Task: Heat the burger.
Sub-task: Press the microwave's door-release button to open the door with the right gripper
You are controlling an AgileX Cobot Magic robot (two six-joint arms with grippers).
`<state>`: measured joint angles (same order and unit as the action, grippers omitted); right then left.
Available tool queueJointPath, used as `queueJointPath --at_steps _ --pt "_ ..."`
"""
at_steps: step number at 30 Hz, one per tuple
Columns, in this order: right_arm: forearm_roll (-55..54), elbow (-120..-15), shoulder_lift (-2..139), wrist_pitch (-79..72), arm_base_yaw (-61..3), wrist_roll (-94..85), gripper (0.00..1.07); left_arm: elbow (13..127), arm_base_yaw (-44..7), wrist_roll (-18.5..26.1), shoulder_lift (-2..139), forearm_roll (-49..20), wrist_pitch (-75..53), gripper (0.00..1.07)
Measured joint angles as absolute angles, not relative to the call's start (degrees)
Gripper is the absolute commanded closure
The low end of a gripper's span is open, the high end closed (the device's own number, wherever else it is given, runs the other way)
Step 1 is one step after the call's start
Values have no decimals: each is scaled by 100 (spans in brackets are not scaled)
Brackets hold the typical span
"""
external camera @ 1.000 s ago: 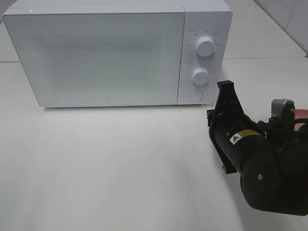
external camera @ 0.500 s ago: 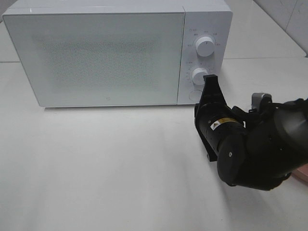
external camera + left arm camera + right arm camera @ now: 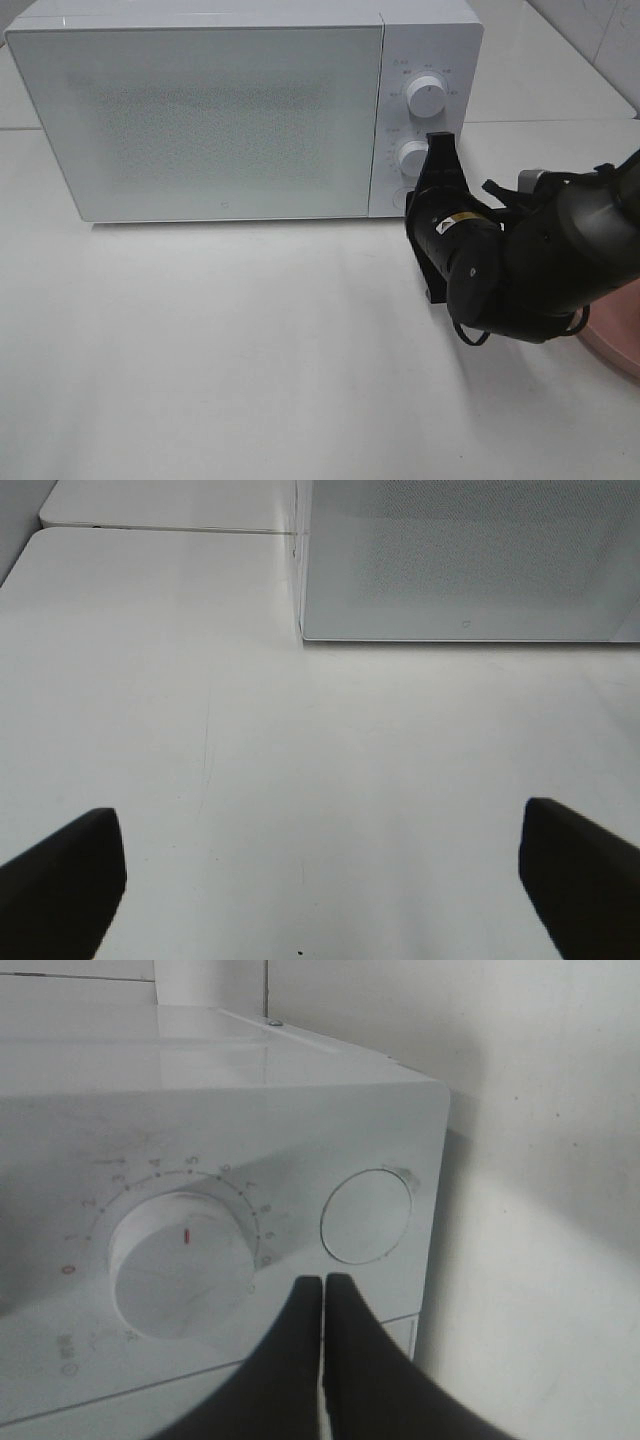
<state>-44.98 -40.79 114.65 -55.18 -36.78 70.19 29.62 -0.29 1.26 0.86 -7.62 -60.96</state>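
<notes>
The burger is out of view in every frame. The white microwave (image 3: 200, 110) stands at the back of the table with its door closed. My right gripper (image 3: 438, 142) is shut and empty, its tips up against the control panel. In the right wrist view the gripper (image 3: 322, 1282) sits just below the gap between the lower dial (image 3: 180, 1265) and the round door button (image 3: 366, 1216). My left gripper (image 3: 320, 880) is open and empty, low over bare table in front of the microwave (image 3: 470, 560); it does not show in the exterior high view.
An upper dial (image 3: 427, 97) and a lower dial (image 3: 413, 157) sit on the panel. The rim of a round pink plate (image 3: 615, 345) peeks out at the right edge behind the right arm. White table (image 3: 220, 350) spreads in front of the microwave.
The right arm has swung left and toward the microwave, bringing its shut gripper from beside the panel up to the lower dial and button. The left gripper has stayed open.
</notes>
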Motion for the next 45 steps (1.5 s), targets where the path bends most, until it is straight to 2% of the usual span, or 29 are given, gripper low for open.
queueJointPath --at_steps 24,45 --pt "-4194 -4905 12319 -5311 -3260 7471 107 2962 -29 126 86 -762 -6096 8" --pt "-4211 -5157 12565 -5294 -3151 7489 107 2962 -29 143 86 -762 -6096 8"
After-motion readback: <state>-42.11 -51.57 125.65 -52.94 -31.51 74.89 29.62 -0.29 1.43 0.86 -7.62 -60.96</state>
